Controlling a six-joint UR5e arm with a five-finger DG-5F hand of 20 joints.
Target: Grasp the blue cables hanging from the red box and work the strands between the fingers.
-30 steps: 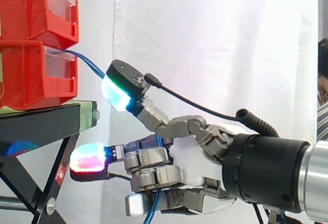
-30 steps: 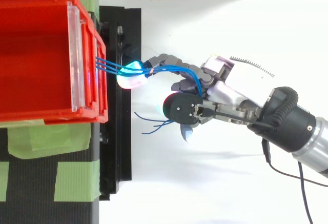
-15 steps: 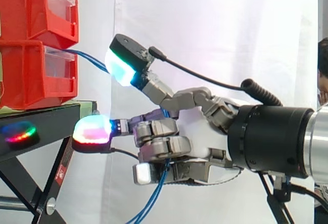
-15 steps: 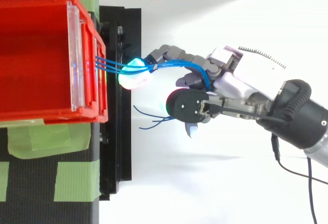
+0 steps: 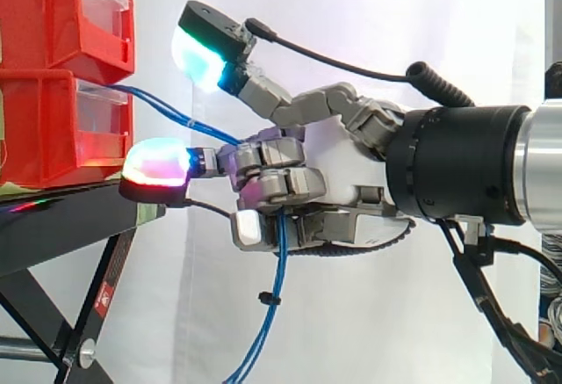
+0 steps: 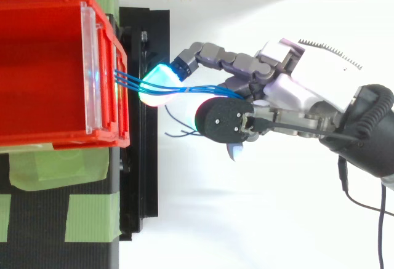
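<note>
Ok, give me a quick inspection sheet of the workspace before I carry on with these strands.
Surface: black stand carrying the bins, green tape patches on it.
Job's things: red bins stacked; blue cables leave the lower one's front.
Clutter: nothing seen.
Fingers: hand grips the cables, fingers curled round the strands, thumb raised.
Cables: strands run from bin to hand, loose ends hang below it.
Surroundings: white curtain.
</note>
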